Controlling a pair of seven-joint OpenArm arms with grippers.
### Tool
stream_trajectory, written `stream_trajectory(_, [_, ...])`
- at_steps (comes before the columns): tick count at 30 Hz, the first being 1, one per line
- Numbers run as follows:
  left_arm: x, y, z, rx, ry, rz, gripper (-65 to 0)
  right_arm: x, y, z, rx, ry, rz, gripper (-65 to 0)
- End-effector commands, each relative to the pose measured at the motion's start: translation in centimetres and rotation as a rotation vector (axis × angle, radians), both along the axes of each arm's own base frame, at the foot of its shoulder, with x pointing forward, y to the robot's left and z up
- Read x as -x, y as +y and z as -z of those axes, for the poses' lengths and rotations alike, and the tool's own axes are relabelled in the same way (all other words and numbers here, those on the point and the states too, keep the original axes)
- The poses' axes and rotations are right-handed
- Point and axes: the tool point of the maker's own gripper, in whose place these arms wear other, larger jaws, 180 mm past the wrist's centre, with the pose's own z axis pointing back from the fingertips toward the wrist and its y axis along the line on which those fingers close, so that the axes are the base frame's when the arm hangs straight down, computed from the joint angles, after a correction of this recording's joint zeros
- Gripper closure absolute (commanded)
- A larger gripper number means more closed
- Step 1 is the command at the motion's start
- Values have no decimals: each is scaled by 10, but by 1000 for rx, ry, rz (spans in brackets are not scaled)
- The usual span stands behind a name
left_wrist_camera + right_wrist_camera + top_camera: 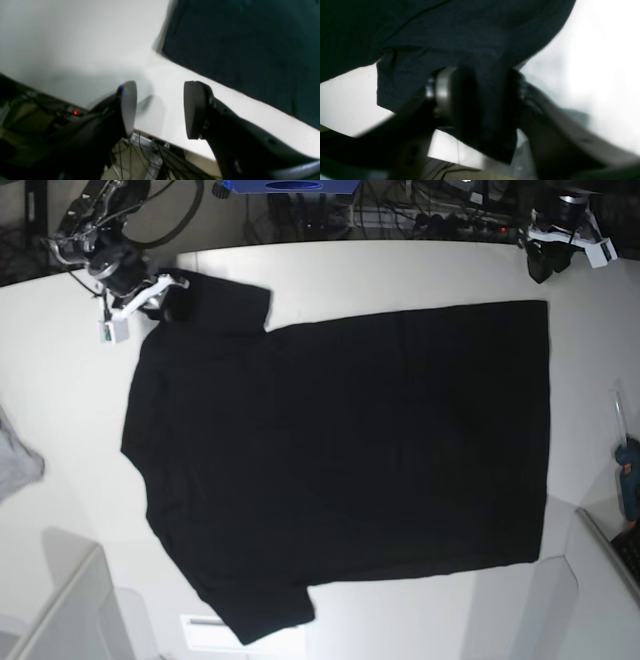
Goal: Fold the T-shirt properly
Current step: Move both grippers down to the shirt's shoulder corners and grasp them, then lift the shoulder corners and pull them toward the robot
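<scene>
You have the T-shirt (350,450) laid out broad and largely flat on the white tabletop (590,360), its dark, plain face upward with no print showing. In the base view, its straight hem runs down that view's right side, while the neck end and both sleeves lie toward the left. The upper sleeve (402,80) points to the top edge of that view; the lower sleeve (260,605) points to the bottom, across a pale rectangular patch (215,633). A crease is noted where the upper sleeve meets the body, and the outline near the neck is uneven. Your right claw (480,100) is positioned at the upper sleeve, its fingers standing apart on either side of dark fabric; they are blurred, so the cloth appears to lie between them, but you cannot confirm contact. Your left claw (160,110) is also spread, with bare white surface visible between its fingers. It stands off the shirt, near the hem corner (167,48) on the side toward the table edge, and has no fabric in its grip. At the right border of the base view, you have a blue-handled tool (629,475) on the tabletop, beside the shirt and apart from it. Cables (140,152) are visible beyond the table edge.
</scene>
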Motion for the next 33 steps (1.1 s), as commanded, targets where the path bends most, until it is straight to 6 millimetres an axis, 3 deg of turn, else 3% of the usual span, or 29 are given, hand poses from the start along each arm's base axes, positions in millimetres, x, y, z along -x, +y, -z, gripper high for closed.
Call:
stream_trajectory(1, [-5,6,-7,-4,-23,-17,-299,21,0,14,28,107,-34,-98])
stream_trajectory(2, [-5,9,-7,3,-18,-33,-299,21,1,14,27,107,-37,-21])
stream_trajectory(3, [-5,11,-6,11,-9,-46,-299,21,0,14,29,107,-37,0])
stream_trajectory(11, [-32,5,0,80,16,-28,-301,21,1,14,29,107,-39,0])
stream_trajectory(18, [-32,10,22,122,39,-76,-301,21,1,14,29,107,-39,0])
stream_trajectory(27, [-51,-25,38,187,48,-3,-290,20,1,13,30,104,-39,0])
stream_trajectory(31, [-53,-24,40,193,48,-11,-286,20,0,13,30,104,-38,0])
stream_trajectory(33, [-53,-23,41,193,50,-13,-253,20,0,13,30,105,-36,0])
